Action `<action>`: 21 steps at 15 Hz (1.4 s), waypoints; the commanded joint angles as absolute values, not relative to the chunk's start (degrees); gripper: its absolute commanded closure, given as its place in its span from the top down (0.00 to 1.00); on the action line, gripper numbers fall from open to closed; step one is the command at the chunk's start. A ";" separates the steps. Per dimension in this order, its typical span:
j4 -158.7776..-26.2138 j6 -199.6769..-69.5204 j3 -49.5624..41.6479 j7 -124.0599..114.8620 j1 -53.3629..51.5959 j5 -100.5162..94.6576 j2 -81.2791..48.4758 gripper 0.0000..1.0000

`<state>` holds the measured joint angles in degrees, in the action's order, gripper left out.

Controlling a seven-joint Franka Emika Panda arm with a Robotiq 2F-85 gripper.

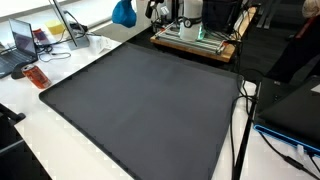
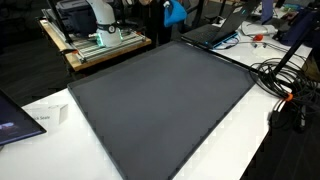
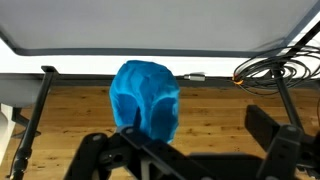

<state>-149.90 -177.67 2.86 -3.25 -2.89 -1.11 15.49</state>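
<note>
Nearest the camera in both exterior views we find the dark mat [image 1: 140, 100], which is also the largest item. It lies flat and covers most of the white table [image 1: 60, 125], whose bare margin frames it. At the far edge of the mat stands the wooden platform [image 1: 195, 45] that carries the robot base. An open laptop [image 1: 22, 40] sits on the table margin near one far corner of the mat.

The blue bundle [image 3: 147, 98] is a soft, rounded thing. In both exterior views it hangs in the air beyond the far edge of the mat, beside the platform, touching neither mat nor table. In the wrist view it sits directly ahead of the gripper [image 3: 190, 130], with wooden floor beneath it and the table edge beyond.

The lower part of the bundle overlaps the linkage of one finger, while the other finger stands apart from it. The pads do not clamp it.

Black cables [image 3: 270, 68] hang off the table edge near the bundle. The smallest item, an orange object [image 1: 37, 77], lies on the table margin just beside a corner of the mat, near the laptop.
</note>
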 commanded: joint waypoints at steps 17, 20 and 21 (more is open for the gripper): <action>-148.35 -171.32 16.06 -12.80 10.93 -9.27 16.93 1.00; -147.70 -169.72 12.54 -9.35 4.48 -6.33 15.41 1.00; -147.47 -169.20 18.84 -15.83 13.07 -11.02 16.99 1.00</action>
<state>-148.88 -172.07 16.25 -12.53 10.23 -8.99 16.00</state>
